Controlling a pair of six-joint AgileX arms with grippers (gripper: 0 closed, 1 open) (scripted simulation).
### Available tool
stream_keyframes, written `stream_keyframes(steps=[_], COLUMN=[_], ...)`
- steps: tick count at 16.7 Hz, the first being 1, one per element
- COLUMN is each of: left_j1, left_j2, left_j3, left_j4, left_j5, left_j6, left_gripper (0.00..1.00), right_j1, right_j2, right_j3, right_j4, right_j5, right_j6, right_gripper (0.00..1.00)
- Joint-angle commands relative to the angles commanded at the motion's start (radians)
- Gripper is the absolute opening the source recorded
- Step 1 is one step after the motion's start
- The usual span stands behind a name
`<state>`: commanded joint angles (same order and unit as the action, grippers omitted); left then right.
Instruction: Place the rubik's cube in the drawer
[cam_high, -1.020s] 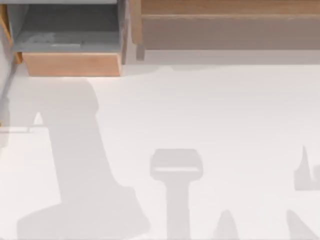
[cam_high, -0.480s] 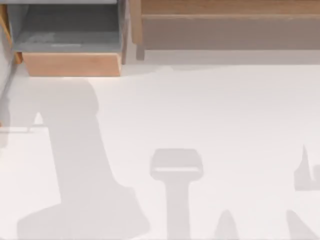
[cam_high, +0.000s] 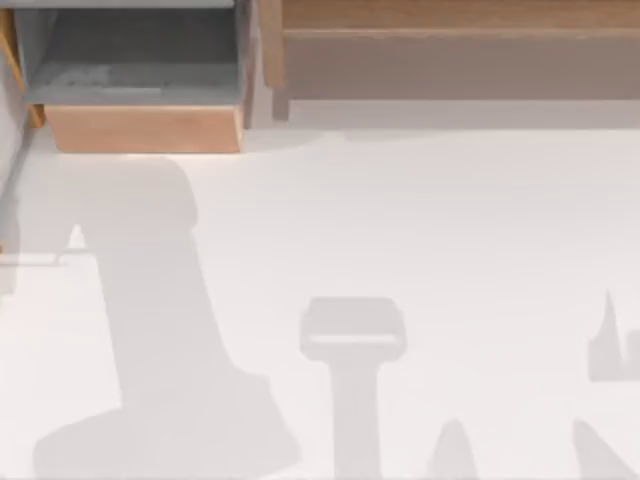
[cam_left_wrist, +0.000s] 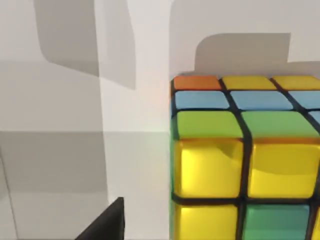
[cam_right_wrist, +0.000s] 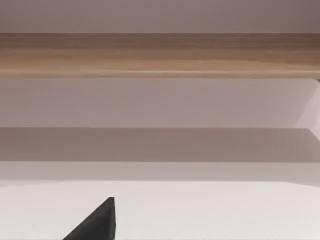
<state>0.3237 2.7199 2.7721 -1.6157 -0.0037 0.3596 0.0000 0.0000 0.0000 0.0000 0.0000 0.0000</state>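
A: Where is the rubik's cube (cam_left_wrist: 245, 165)?

B: Right in front of the left arm's wrist camera, on the white table (cam_high: 420, 220). Whether that gripper holds it, I cannot tell.

A: And the drawer (cam_high: 140, 127)?

B: Far left, pulled open, its grey floor apparently bare. The right arm faces the long wooden shelf (cam_right_wrist: 160, 55); its grip I cannot tell either.

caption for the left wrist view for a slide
Rubik's cube looms close before the left gripper's camera, yellow and green squares facing it.
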Motion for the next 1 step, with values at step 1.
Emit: stream_keyframes(steps=[1], left_j1=[0.000], left_j2=[0.000], left_j3=[0.000], left_j4=[0.000], left_j5=[0.000], left_j6=[0.000], left_gripper=[1.00], right_j1=[0.000], right_j2=[0.000], right_j3=[0.000], right_j4=[0.000], right_j5=[0.000], right_j6=[0.000], right_gripper=[1.00])
